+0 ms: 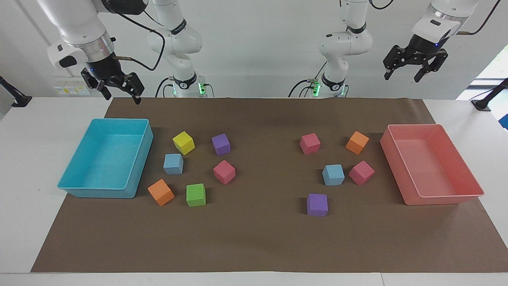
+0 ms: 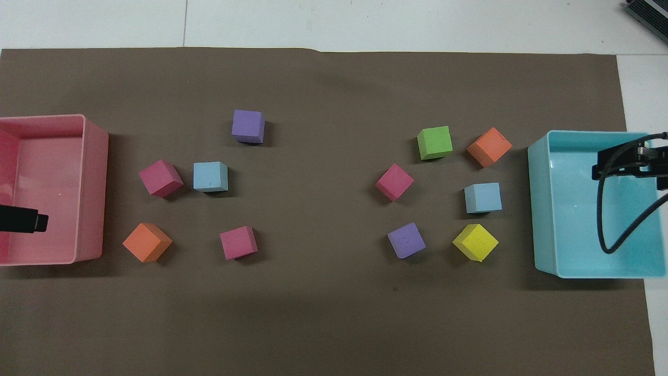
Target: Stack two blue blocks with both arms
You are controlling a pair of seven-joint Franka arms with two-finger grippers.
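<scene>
Nothing has been picked up yet — both arms hang high at the robots' end of the table, each over its own end, which leaves the whole mat free to reach. The right gripper (image 1: 119, 93) is up in the air over the middle of the turquoise tray (image 1: 79, 190), jaws spread wide and empty; the left gripper (image 1: 403, 74) hangs higher still, above the pink tray (image 1: 444, 198), likewise wide open with nothing in it. The two blue blocks lie well apart, one in each arm's cluster, which suits a two-arm job: one blue block (image 1: 173, 164) sits just beside the turquoise tray, between the yellow cube (image 1: 183, 142) and the orange cube (image 1: 160, 192); the other blue block (image 1: 333, 174) rests close beside a pink cube (image 1: 361, 172), nearer to the robots than a purple cube (image 1: 317, 204). That close pink neighbour looks like the tight spot — open fingers coming down there would probably need to straddle the block's free sides. The bare middle of the brown mat (image 1: 262, 238) seems a natural place for the stack.
</scene>
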